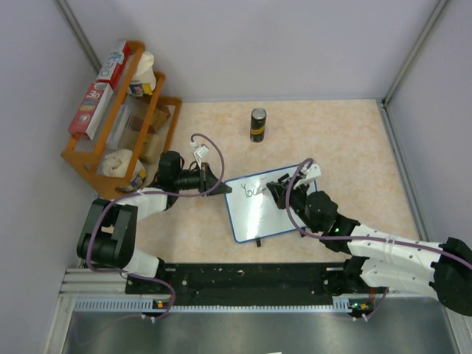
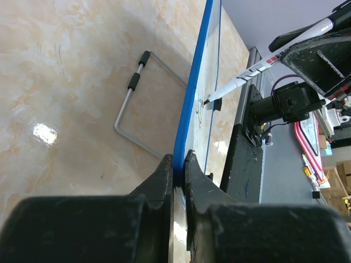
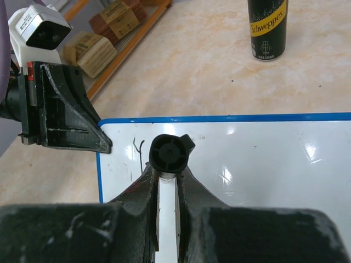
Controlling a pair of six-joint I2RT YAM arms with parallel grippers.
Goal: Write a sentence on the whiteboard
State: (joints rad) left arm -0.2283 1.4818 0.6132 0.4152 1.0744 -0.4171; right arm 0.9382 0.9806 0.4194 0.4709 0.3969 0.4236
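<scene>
Top external view: the whiteboard point(image 1: 274, 219) rests on the worktop point(image 1: 346, 147) between the arms. The left end effector point(image 1: 219, 186) is closed on its blue rim. The right end effector point(image 1: 282, 193) is clamped on a marker point(image 2: 249, 76), its tip at the board face. Of the sentence point(image 1: 253, 192), roughly one word shows near the upper left corner. Judged early stage: most writing remains.

My left plastic fingers point(image 2: 158, 185): black. Small rectangular whiteboard point(image 1: 256, 218): glossy white, thin blue rim. Slim marker pen point(image 2: 241, 81): white barrel, black tip. Laminate tabletop point(image 1: 354, 140): beige marbling.
</scene>
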